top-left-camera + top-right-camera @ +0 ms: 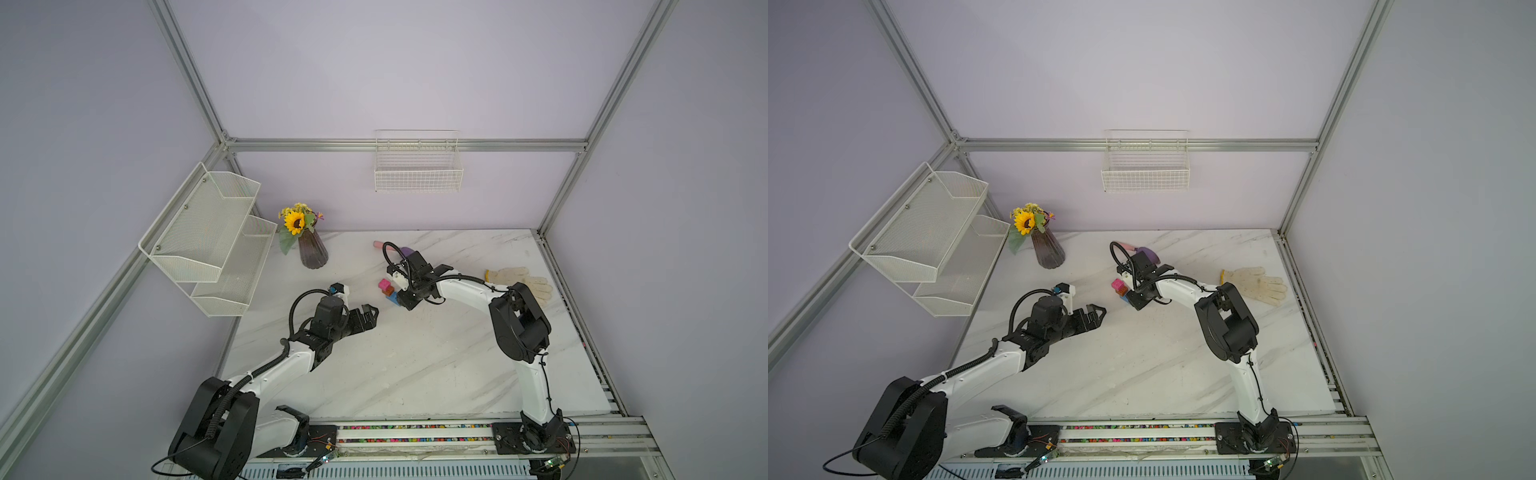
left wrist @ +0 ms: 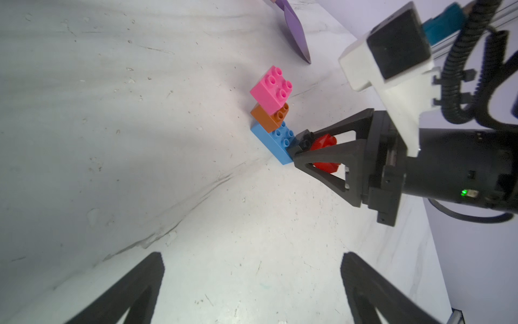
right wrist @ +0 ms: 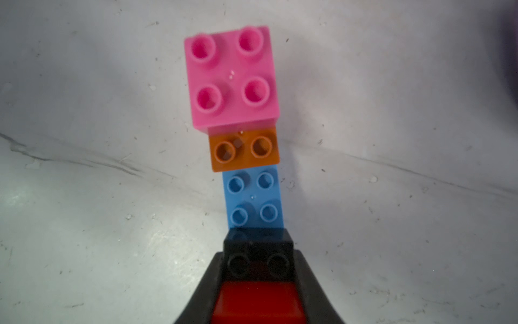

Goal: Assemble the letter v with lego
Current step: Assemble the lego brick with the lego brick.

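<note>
Your lego stood in the far half of the tabletop (image 1: 415, 374), about midway between its side edges. The blue brick (image 3: 253, 196) lay flat as the base, the orange brick (image 3: 245, 153) stepped onto one end with the pink brick (image 3: 232, 75) stepped onto that, and the black brick (image 3: 258, 252) on the other end. You had the right gripper (image 2: 300, 148) with its fingers (image 2: 330, 153) pinching the red brick (image 3: 258, 303) by its sides over the black brick, while the left gripper (image 1: 368, 318) hung apart toward the front-left corner with fingers spread, and a purple trowel (image 2: 297, 36) lay near the far edge.
</note>
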Robot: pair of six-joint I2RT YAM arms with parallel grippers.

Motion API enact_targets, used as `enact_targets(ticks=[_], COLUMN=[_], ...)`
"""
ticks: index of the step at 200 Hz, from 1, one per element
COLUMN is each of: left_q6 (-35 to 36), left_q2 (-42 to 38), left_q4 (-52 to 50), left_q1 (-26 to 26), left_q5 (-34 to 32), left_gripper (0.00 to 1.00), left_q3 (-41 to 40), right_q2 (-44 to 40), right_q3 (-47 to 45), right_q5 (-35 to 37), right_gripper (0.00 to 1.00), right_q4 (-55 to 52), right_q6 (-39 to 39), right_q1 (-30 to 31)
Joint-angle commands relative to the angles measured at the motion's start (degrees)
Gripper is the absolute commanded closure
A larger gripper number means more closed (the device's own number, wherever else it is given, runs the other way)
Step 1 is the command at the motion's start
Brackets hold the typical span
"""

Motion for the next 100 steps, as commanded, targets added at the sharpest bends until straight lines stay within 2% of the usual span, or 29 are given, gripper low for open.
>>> enact_targets(ticks=[1,100], left_q6=[-0.80,0.34], left_q2=[-2.53,-4.02], left_q4=[0.03,-4.73], left_q1=[-0.41,-0.50], left_q5=[2.76,3.44], left_gripper=[0.00,0.00], left_q3=[-0.16,-0.14], right_q2=[1.64,3.18], right_q3=[-3.03,-1.74], right_q5=[1.35,3.85], right_gripper=[1.00,1.00], right_q4=[-3.58,-8.77], right_q6=[-1.81,-3.36], right_q1=[-0.20,-0.20])
